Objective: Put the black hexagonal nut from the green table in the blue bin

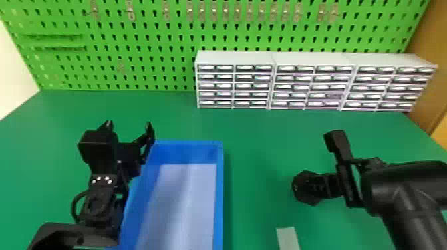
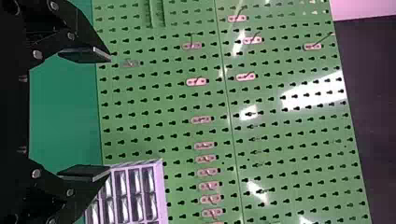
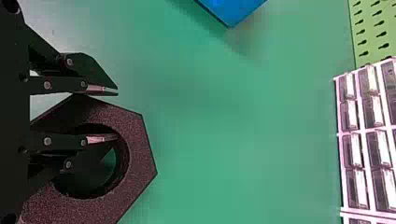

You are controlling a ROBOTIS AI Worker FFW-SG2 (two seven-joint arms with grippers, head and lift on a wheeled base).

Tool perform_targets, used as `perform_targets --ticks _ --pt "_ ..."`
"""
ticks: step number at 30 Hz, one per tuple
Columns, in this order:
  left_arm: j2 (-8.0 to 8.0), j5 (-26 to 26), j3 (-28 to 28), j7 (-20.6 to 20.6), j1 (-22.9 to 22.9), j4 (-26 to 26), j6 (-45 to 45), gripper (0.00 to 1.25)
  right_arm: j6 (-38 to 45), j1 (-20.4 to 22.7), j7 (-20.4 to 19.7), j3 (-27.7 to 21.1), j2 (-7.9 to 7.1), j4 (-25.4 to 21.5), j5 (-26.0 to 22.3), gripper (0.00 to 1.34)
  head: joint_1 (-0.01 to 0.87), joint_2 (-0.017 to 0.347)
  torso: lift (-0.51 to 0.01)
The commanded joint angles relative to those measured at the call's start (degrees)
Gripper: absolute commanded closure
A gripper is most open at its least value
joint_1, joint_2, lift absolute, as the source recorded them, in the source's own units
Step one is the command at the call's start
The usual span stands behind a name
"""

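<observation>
Black hexagonal nut (image 3: 137,144): right gripper (image 1: 318,187) clenches its wall, one finger inside the hole, one along the outer edge. Green table (image 1: 257,149) spans from it to the blue bin's (image 1: 219,186) right rim; left gripper (image 1: 129,129), fingers spread, is by the far left corner.

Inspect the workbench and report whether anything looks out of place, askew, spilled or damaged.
Only one mild oddity: a pale strip lies on the green table, right of the blue bin, with no obvious part in the job. I can't tell what it is. Nothing looks spilled or damaged.
</observation>
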Motion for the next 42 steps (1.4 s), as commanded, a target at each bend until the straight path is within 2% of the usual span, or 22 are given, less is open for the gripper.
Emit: perform_targets --ticks 1,16,29,33,42 --pt "0.0 0.0 -0.1 0.0 0.0 0.0 0.0 0.41 0.2 0.2 0.0 -0.7 0.0 -1.5 0.3 1.01 0.657 0.057 -0.095" --pt "0.0 0.0 -0.2 0.0 0.0 0.0 0.0 0.41 0.4 0.6 -0.1 -4.1 0.09 -8.5 1.1 1.01 0.657 0.057 -0.095" --pt "0.0 0.0 -0.5 0.0 -0.3 0.5 0.0 0.41 -1.5 0.4 -0.2 -6.0 0.27 -17.2 0.5 1.01 0.657 0.057 -0.095" --pt "0.0 0.0 -0.8 0.0 -0.3 0.5 0.0 0.41 -2.9 0.7 -2.1 -6.4 0.44 -20.1 0.1 1.01 0.657 0.057 -0.095" --pt "0.0 0.0 -1.1 0.0 -0.5 0.8 0.0 0.41 -7.1 2.2 -9.4 -10.7 1.5 -25.0 -7.2 1.01 0.657 0.057 -0.095"
